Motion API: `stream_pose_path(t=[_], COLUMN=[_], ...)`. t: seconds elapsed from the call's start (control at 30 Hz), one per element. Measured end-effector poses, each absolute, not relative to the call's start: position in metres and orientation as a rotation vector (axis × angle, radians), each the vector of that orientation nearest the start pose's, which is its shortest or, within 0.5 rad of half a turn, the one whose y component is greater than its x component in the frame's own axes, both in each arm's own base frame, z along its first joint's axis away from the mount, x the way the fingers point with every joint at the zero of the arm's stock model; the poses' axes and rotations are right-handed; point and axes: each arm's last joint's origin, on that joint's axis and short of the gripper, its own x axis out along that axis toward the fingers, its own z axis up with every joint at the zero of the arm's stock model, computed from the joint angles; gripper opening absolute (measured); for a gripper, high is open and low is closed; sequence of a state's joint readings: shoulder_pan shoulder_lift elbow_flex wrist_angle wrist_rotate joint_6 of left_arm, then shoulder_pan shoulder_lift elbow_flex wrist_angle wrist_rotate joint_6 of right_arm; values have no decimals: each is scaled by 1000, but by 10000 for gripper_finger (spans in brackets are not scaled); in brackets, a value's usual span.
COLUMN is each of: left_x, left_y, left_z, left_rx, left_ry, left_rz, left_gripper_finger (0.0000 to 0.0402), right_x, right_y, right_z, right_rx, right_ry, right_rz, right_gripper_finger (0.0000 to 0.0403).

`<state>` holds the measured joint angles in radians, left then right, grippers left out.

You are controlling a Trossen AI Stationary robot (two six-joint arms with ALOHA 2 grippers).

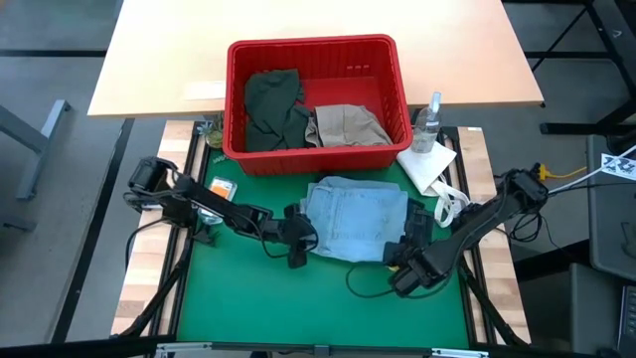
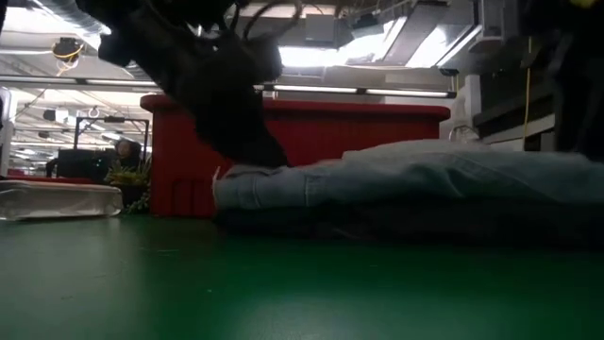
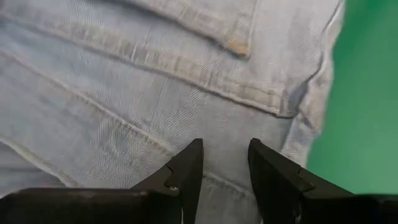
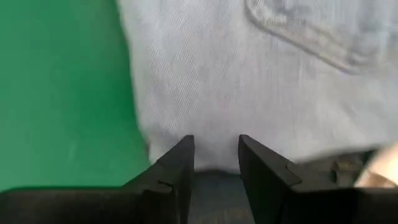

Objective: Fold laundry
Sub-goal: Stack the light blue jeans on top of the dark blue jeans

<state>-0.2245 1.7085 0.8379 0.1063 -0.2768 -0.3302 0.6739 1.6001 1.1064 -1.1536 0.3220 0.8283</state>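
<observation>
While light blue denim (image 1: 355, 221) lies folded on the green desk (image 1: 258, 298), left pincer (image 1: 298, 239) sits at one edge, fingers spread. Right pincer (image 1: 405, 245) at the opposite edge, also spread, gripping nothing.

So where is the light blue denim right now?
In the high view the light blue denim lies on the green mat, just in front of the red basket, between the left gripper and right gripper.

Even overhead light; my low view is dim, backlit by glaring ceiling lamps (image 2: 377, 52), the arm silhouetted, foreground blurred.
</observation>
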Motion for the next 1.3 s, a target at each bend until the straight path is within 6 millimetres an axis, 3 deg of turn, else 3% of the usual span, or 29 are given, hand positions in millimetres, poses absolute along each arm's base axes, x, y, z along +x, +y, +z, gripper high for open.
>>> stream_pose_path(t=[0.17,0.3,0.4,0.53,0.87,1.07,1.3], left_x=[318,320,326,330,334,341,345], left_y=[-63,-56,-49,-34,1,16,36], left_z=[183,196,205,208,205,181,145], left_rx=[-163,-185,-207,-225,-247,-222,-195], left_ry=[604,515,420,375,360,407,502], left_rz=[152,182,218,262,368,490,606], left_gripper_finger=[124,124,124,124,124,124,124], right_x=[214,215,217,225,245,249,246], right_y=[158,154,148,134,64,29,9], right_z=[252,280,293,295,269,233,183], right_rx=[-169,-276,-360,-369,-390,-312,-199], right_ry=[1403,1309,1220,1212,1419,1508,1524], right_rz=[-364,-442,-513,-563,-709,-727,-638], right_gripper_finger=[127,127,127,127,127,127,127])
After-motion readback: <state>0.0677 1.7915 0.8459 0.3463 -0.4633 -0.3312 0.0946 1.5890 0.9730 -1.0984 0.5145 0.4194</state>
